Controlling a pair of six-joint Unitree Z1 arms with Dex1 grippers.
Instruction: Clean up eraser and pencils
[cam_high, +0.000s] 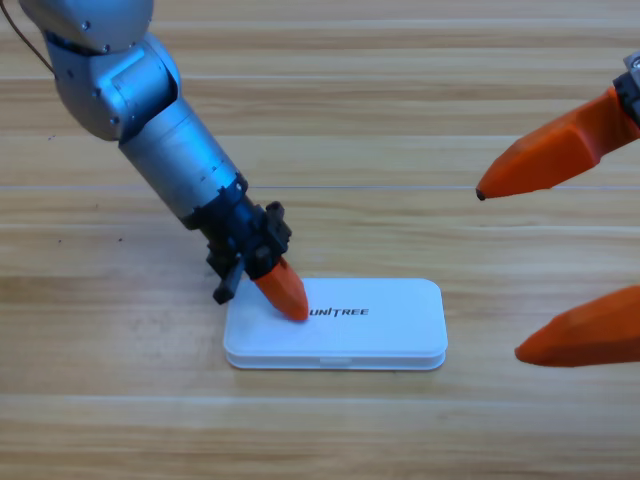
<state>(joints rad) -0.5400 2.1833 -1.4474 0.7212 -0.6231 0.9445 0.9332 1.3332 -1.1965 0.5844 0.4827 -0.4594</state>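
With the white UNITREE case (335, 325) lying closed on the tabletop (400, 120), I judge the closing step nearly complete: my left hand (290, 298), jaws closed, presses its lid, my right hand (530, 270) waits spread, and next I lift clear.

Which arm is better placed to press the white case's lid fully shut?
Left, probably. The left gripper already rests on the left end of the closed white rectangular UNITREE case on the wooden table. The right gripper waits open at the picture's right edge, apart from the case.
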